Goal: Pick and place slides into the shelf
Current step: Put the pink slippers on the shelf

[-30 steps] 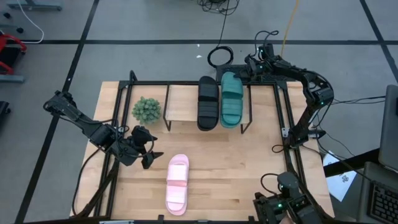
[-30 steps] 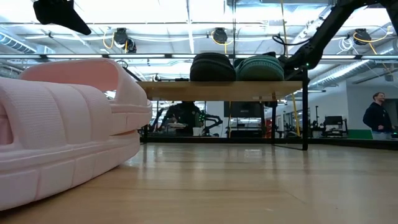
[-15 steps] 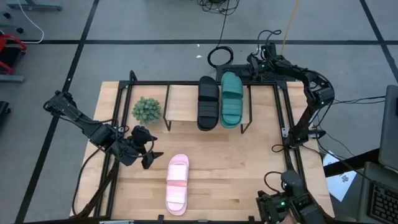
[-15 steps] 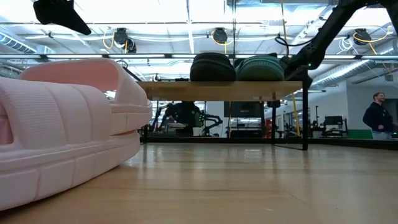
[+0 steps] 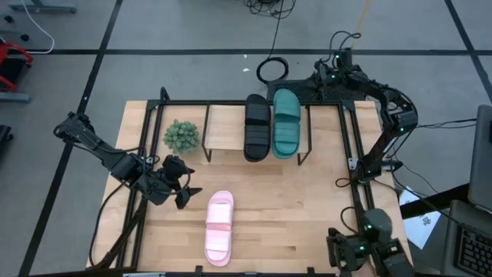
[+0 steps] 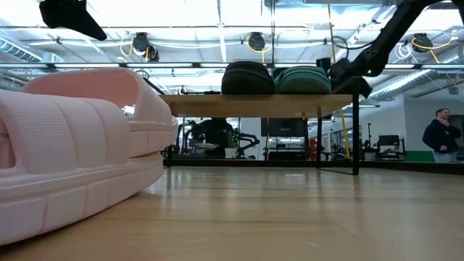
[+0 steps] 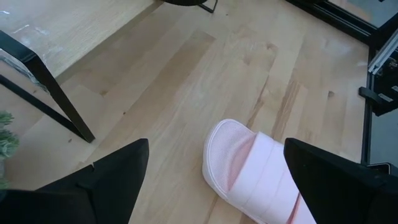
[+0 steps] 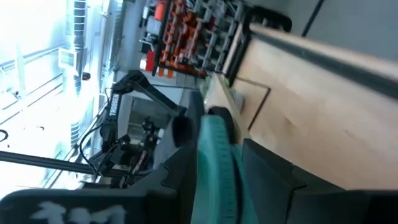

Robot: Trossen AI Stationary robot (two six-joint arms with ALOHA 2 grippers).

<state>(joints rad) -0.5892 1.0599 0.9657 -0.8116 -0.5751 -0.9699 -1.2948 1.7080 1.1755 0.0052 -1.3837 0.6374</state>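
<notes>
While the left arm has not stirred over the last second, the right arm has drawn back from the shelf (image 5: 231,127): in the overhead view its gripper (image 5: 332,75) sat close by the toe of the teal slide (image 5: 286,121) and now lies further toward the upper right of the frame, off the shelf's end. Its fingers are slightly apart.

That retreat suggests the teal slide has been let go. It lies on the shelf at upper centre, touching the black slide (image 5: 257,126) on its left. Shelf space to the left of the black one is bare.

One slide remains. The pink slide (image 5: 219,228) lies flat on the counter (image 5: 307,208) at lower centre, well apart from the shelf. The left gripper (image 5: 183,188) hangs just left of it, fingers spread wide and holding nothing; its wrist camera looks down on the pink toe between them. A small potted plant (image 5: 181,135) stands at the shelf's left end.
</notes>
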